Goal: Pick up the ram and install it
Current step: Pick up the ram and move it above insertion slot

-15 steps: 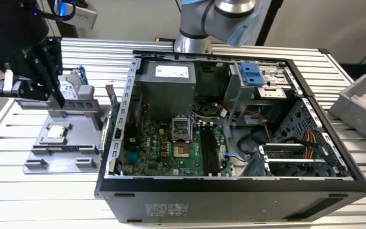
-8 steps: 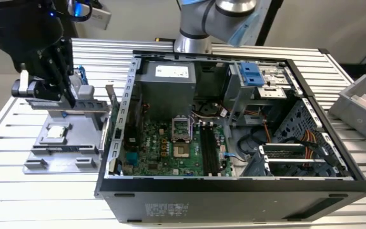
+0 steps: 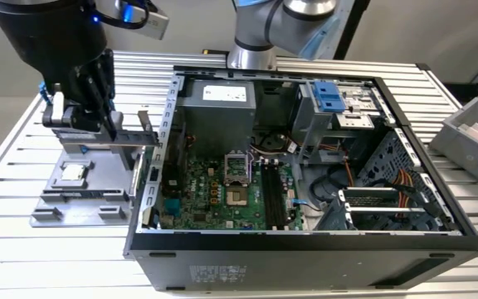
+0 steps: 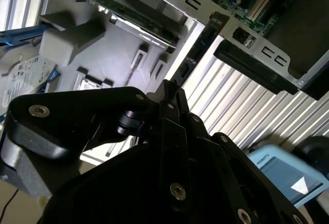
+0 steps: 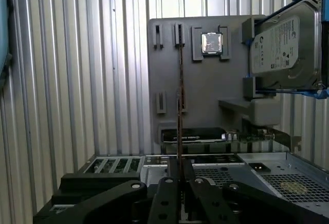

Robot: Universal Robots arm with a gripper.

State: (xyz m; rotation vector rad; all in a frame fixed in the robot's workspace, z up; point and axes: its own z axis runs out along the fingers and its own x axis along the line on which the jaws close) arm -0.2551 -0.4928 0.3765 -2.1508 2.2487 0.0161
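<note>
Jaws: closed on the ram (image 5: 180,106), which the first wrist view shows edge-on as a thin line running out from between them.
Ram position: over the grey tray (image 5: 169,75), in line with the tray's narrow slotted holders — whether its lower edge is fully clear of them, cannot tell.
Tray neighbours: chip (image 5: 211,43) seated just beside the ram's line; hard drive (image 5: 280,47) on the far side of the chip; card (image 5: 200,135) at the tray edge nearest the case.
Tray location: on the ribbed surface (image 3: 56,261), at the exterior view's left of the open case, just outside its wall (image 3: 169,124).
Done so far: grasp made, by the look of it — the pick-up half is in hand.
Left to do: the install. The long black slots (image 3: 272,196) on the board (image 3: 206,199) look unfilled.
Edges: the case wall stands upright between tray and board, so the ram has a rim to cross.
Around the slots: socket (image 3: 237,169) close on the exterior view's left; cables (image 3: 401,187) and drive cage (image 3: 332,103) toward its right.
Open room: the case is open on top, nothing over the slots; the space along their length looks free, while the sides are tighter.
</note>
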